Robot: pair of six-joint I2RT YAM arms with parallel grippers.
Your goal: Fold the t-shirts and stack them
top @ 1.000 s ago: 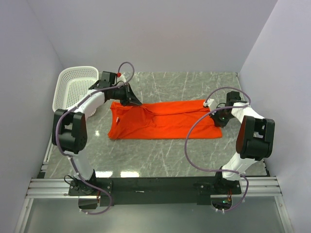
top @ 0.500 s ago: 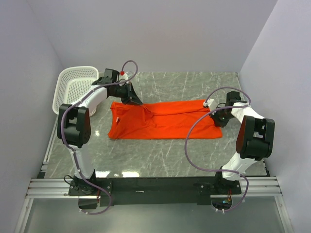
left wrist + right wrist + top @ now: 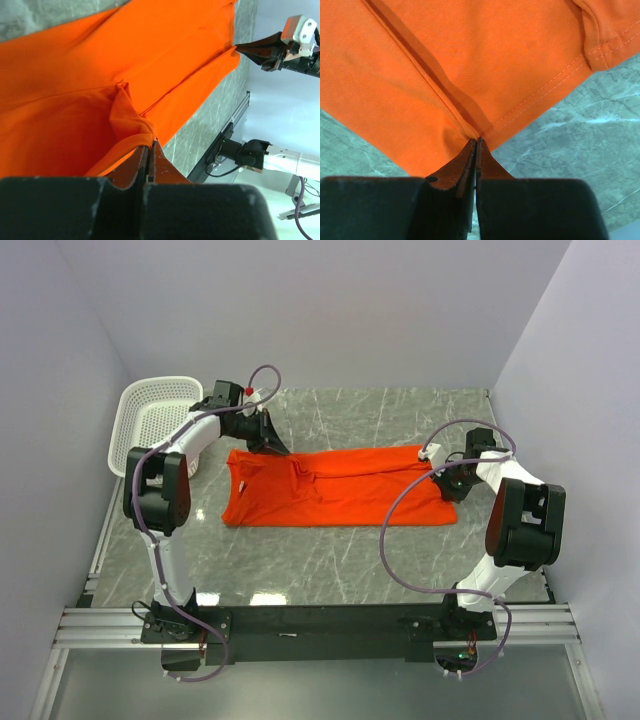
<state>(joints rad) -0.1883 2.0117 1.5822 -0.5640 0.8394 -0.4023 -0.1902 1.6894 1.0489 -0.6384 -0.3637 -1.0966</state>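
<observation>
One orange-red t-shirt lies spread lengthwise across the middle of the marble table. My left gripper is shut on a pinch of the shirt's far left edge; in the left wrist view the t-shirt bunches at the fingertips. My right gripper is shut on the shirt's right edge; in the right wrist view the t-shirt hem meets the closed fingertips. The cloth lies slack between the two grippers.
A white perforated basket stands at the far left of the table, beside the left arm. Grey marble table shows behind and in front of the shirt. Purple walls close in on three sides.
The left arm's elbow has swung toward the far side, and its gripper has shifted slightly to the far side with the cloth. The right arm has not moved.
</observation>
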